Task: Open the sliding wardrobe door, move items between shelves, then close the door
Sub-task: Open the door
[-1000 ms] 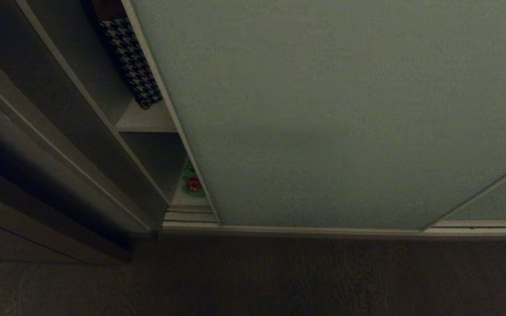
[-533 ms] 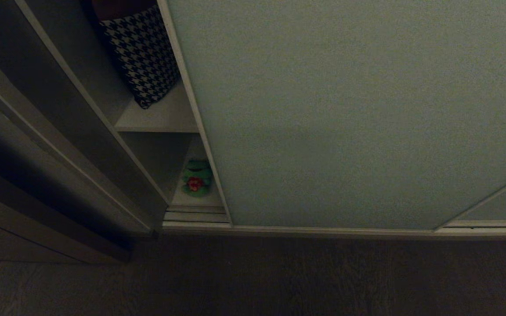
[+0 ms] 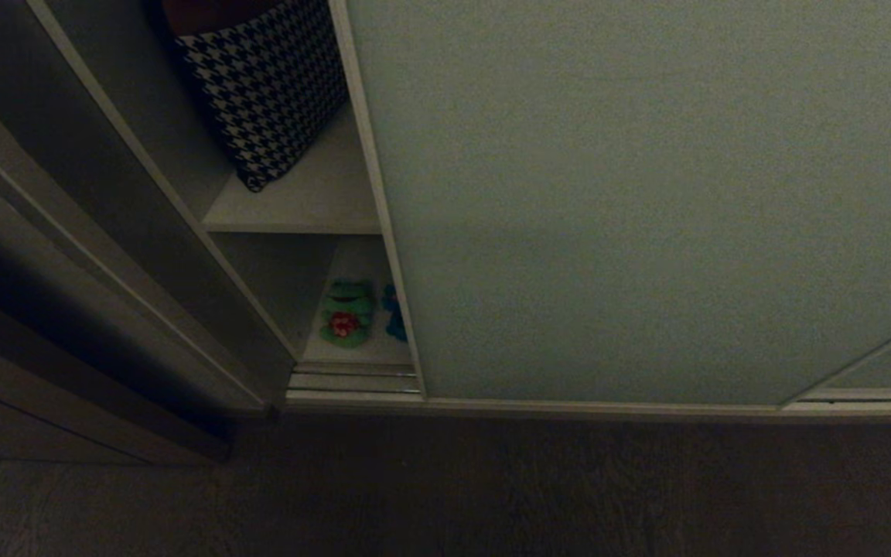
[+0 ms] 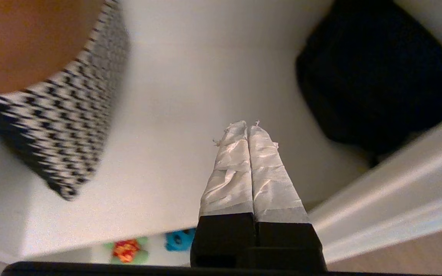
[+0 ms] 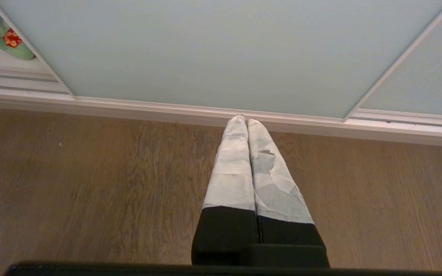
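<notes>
The sliding wardrobe door (image 3: 646, 193) stands partly open, leaving a gap at its left edge. In that gap a green frog (image 3: 346, 313) and a teal-blue toy (image 3: 394, 313), half hidden by the door's edge, sit on the lower shelf (image 3: 353, 354). Neither arm shows in the head view. My left gripper (image 4: 247, 124) is shut and empty, held over the upper shelf (image 4: 190, 88); the door's pale frame (image 4: 397, 184) runs close beside it. Below the shelf's front edge the frog (image 4: 127, 251) and the teal toy (image 4: 178, 239) show. My right gripper (image 5: 244, 119) is shut, parked low over the floor before the door (image 5: 205, 46).
A black-and-white houndstooth cloth (image 3: 267, 85) lies at the left of the upper shelf, with a black bag (image 4: 374, 73) on its other side. The shadowed door frame (image 3: 66, 232) stands to the left. The floor track (image 3: 353, 383) meets wooden flooring (image 5: 90, 184).
The door has slid steadily to the right and the gap has widened. More of the cloth and upper shelf shows, and the teal toy has come into sight beside the frog.
</notes>
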Controlling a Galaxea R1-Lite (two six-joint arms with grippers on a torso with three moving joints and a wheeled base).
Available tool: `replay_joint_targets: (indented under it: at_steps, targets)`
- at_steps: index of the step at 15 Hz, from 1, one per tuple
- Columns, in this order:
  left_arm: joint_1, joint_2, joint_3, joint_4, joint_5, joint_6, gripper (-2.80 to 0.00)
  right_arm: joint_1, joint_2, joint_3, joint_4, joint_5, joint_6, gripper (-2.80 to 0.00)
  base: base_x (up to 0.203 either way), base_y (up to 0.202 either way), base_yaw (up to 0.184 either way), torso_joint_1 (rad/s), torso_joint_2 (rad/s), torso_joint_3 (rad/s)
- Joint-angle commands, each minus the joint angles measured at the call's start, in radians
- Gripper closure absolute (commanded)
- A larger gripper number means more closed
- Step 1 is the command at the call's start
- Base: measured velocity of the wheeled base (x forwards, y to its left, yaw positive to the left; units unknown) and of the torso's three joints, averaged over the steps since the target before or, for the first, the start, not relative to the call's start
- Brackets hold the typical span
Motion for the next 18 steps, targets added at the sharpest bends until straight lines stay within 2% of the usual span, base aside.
replay_joint_targets:
  at_steps: [1, 3, 7, 8, 11, 14, 18]
  targets:
    - [-0.048, -0.005, 0.0, 0.004, 0.029, 0.0, 0.0, 0.001, -0.002, 0.0, 0.0, 0.0, 0.0, 0.0, 0.0, 0.0, 0.0, 0.0, 0.0, 0.0]
    - [-0.101, -0.001, 0.0, 0.005, 0.066, 0.001, 0.0, 0.0, -0.002, 0.0, 0.0, 0.0, 0.0, 0.0, 0.0, 0.0, 0.0, 0.0, 0.0, 0.0]
    - [-0.182, 0.002, 0.0, 0.008, 0.082, 0.001, 0.0, 0.0, -0.002, 0.0, 0.0, 0.0, 0.0, 0.0, 0.0, 0.0, 0.0, 0.0, 0.0, 0.0]
    - [-0.221, 0.002, 0.001, 0.008, 0.098, 0.002, 0.0, 0.0, -0.002, 0.0, 0.0, 0.0, 0.0, 0.0, 0.0, 0.0, 0.0, 0.0, 0.0, 0.0]
    - [-0.311, 0.003, 0.003, 0.008, 0.149, 0.021, 0.0, 0.001, -0.002, 0.0, 0.0, 0.0, 0.0, 0.0, 0.0, 0.0, 0.0, 0.0, 0.0, 0.0]
    - [-0.381, 0.011, 0.004, 0.007, 0.161, 0.043, 0.0, 0.0, -0.002, 0.0, 0.0, 0.0, 0.0, 0.0, 0.0, 0.0, 0.0, 0.0, 0.0, 0.0]
    - [-0.45, 0.033, 0.003, -0.006, 0.201, 0.072, 0.0, 0.0, -0.002, 0.0, 0.0, 0.0, 0.0, 0.0, 0.0, 0.0, 0.0, 0.0, 0.0, 0.0]
